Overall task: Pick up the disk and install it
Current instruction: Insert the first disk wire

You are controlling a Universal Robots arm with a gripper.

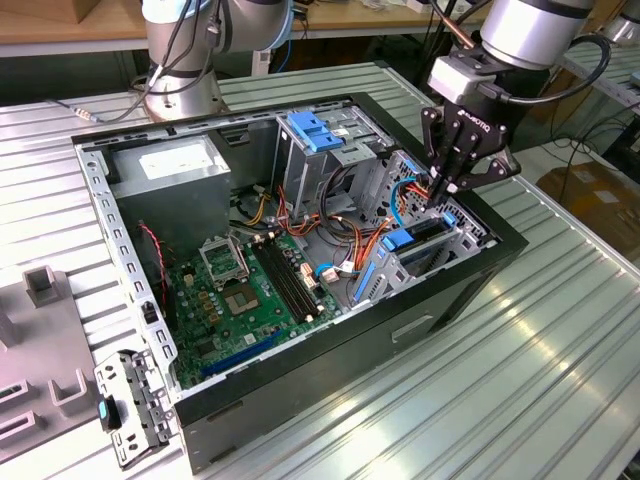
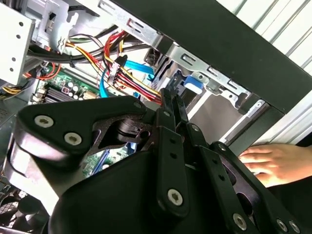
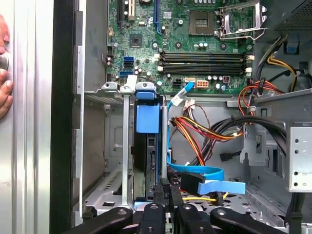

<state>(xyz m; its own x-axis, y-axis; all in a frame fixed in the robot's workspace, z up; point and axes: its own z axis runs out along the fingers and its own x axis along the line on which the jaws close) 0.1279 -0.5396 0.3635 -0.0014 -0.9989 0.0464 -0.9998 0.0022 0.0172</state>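
Now, going from the exterior view's left to its right: a ribbed metal table [image 1: 520, 380] holds an open black computer case [image 1: 440, 300]. Inside it, a grey metal box [image 1: 175, 180] sits at the left, then a flat green board [image 1: 240, 300] with tiny parts, then a bunch of red, yellow and orange wires [image 1: 350, 245]. At the right stands a metal cage with slots. The disk [image 1: 425, 232], flat and dark with blue plastic rails, stands on its edge in that cage. The black gripper [image 1: 440, 190] hangs right over the disk, its fingers pinched close together with only a thin gap, touching or nearly touching the disk's top edge.

In the first wrist view the disk [image 3: 151, 151] sits deep in the slot under a blue plastic tab [image 3: 147, 118], and a flat blue cable [image 3: 209, 178] curls beside it. A person's hand [image 2: 270, 163] is beside the case in the second wrist view.
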